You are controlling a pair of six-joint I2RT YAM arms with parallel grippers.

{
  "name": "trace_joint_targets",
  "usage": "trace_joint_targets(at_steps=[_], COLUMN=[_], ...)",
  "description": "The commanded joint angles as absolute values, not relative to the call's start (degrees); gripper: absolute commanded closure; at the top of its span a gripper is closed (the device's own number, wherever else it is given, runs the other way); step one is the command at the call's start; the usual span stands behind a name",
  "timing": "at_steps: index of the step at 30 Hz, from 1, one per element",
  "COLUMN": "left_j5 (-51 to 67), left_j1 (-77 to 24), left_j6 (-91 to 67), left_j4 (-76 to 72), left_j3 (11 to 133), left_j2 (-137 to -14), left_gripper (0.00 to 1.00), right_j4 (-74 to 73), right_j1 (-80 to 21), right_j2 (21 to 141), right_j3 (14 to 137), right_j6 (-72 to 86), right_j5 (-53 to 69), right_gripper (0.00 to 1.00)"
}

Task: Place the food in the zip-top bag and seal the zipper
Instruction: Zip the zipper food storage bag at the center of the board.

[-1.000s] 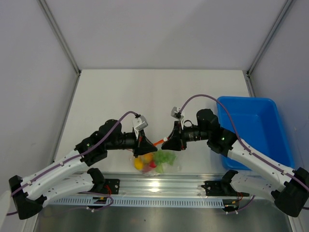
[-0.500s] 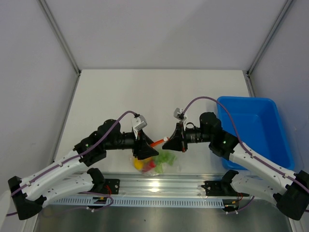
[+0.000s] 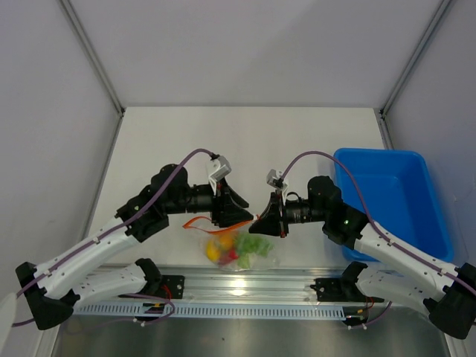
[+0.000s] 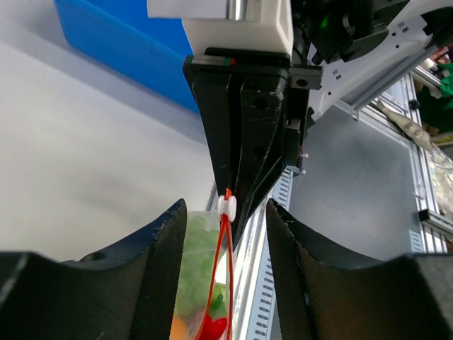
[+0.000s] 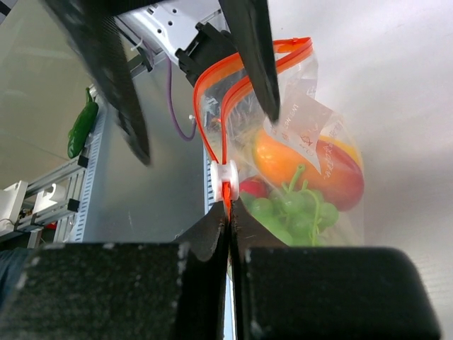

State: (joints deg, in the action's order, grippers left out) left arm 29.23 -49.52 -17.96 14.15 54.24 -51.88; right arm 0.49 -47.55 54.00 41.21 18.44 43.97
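Observation:
The clear zip-top bag point(image 3: 253, 251) hangs at the table's near edge with an orange-yellow fruit point(image 5: 304, 166), a green bumpy bunch point(image 5: 290, 212) and a red chili point(image 4: 212, 327) inside. I cannot make out a white-and-green vegetable. My right gripper point(image 3: 258, 223) point(image 5: 230, 212) is shut on the end of the orange-red zipper point(image 5: 233, 92), just below its white slider point(image 5: 226, 172). The zipper's two strips stand apart above the slider. My left gripper point(image 3: 244, 212) point(image 4: 226, 219) is open, its fingers on either side of the zipper point(image 4: 225, 283) without touching it. A loose length of the strip point(image 3: 199, 222) trails left.
A blue bin point(image 3: 394, 193) sits at the right of the table, behind my right arm, and also shows in the left wrist view point(image 4: 120, 49). The aluminium rail point(image 3: 245, 286) runs along the near edge below the bag.
My left gripper has opened and let go of the zipper. The orange-red strip now trails out to the left. My right gripper has closed fully on the zipper end.

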Motion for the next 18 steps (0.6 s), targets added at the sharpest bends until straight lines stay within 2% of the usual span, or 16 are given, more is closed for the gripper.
trace_joint_targets(at_steps=[1, 5, 10, 13, 18], left_j5=[33.9, 37.1, 40.8, 41.7, 42.4], left_j1=[-49.0, -49.0, -48.2, -47.8, -47.6], left_j6=[-18.5, -18.9, -20.6, -21.0, -21.2], left_j4=[12.0, 11.2, 9.8, 9.5, 9.9], left_j3=[56.3, 55.8, 54.9, 54.7, 54.6], left_j2=[-54.3, -55.4, -55.7, -55.8, -56.7], left_gripper=[0.50, 0.62, 0.63, 0.71, 0.71], right_j4=[4.8, 4.4, 4.3, 4.5, 4.4], right_j1=[-48.3, -48.3, -48.3, -48.3, -48.3], right_j2=[53.1, 53.1, 53.6, 54.0, 54.1], right_j3=[42.0, 42.4, 42.6, 42.6, 43.0], right_j6=[18.2, 17.8, 17.5, 17.5, 17.5], right_j5=[44.3, 44.2, 44.4, 44.3, 44.4], right_gripper=[1.00, 1.00, 1.00, 1.00, 1.00])
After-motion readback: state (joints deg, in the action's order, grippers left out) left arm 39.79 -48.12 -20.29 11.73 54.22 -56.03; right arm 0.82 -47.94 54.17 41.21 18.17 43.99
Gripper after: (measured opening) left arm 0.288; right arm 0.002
